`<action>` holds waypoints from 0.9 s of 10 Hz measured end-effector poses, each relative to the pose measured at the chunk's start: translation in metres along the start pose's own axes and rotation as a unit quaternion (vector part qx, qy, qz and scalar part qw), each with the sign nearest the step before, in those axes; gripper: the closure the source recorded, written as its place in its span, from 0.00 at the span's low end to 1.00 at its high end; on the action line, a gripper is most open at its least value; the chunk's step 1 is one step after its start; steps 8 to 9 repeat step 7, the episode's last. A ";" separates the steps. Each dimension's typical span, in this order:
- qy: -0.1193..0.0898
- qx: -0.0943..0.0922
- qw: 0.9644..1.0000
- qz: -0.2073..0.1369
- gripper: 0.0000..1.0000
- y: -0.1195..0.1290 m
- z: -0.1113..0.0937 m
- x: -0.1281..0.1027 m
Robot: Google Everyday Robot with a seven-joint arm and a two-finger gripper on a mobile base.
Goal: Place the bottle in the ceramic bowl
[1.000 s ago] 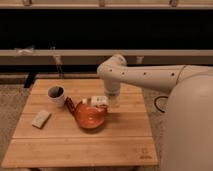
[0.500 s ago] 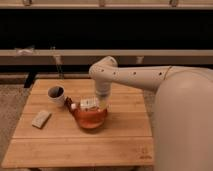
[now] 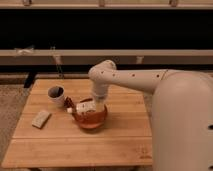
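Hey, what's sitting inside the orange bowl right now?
In the ceramic bowl is the bottle, lying sideways across the rim. The arm covers the bowl's far side, so whether the bottle touches the bottom cannot be seen.

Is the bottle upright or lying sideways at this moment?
Sideways: the bottle lies roughly horizontal in the ceramic bowl, cap end toward the mug.

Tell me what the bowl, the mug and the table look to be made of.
The ceramic bowl looks like glazed ceramic, with a glossy orange-red inside. The mug seems white-glazed ceramic, dark inside. The table looks like pale wood or bamboo, showing slat lines. The pincer hangs over the bowl.
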 end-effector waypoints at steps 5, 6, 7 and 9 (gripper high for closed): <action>-0.038 -0.008 0.999 -0.025 0.20 -0.001 0.005 -0.008; -0.038 -0.008 0.999 -0.027 0.20 -0.001 0.006 -0.010; -0.038 -0.008 0.999 -0.027 0.20 -0.001 0.006 -0.010; -0.038 -0.008 0.999 -0.027 0.20 -0.001 0.006 -0.010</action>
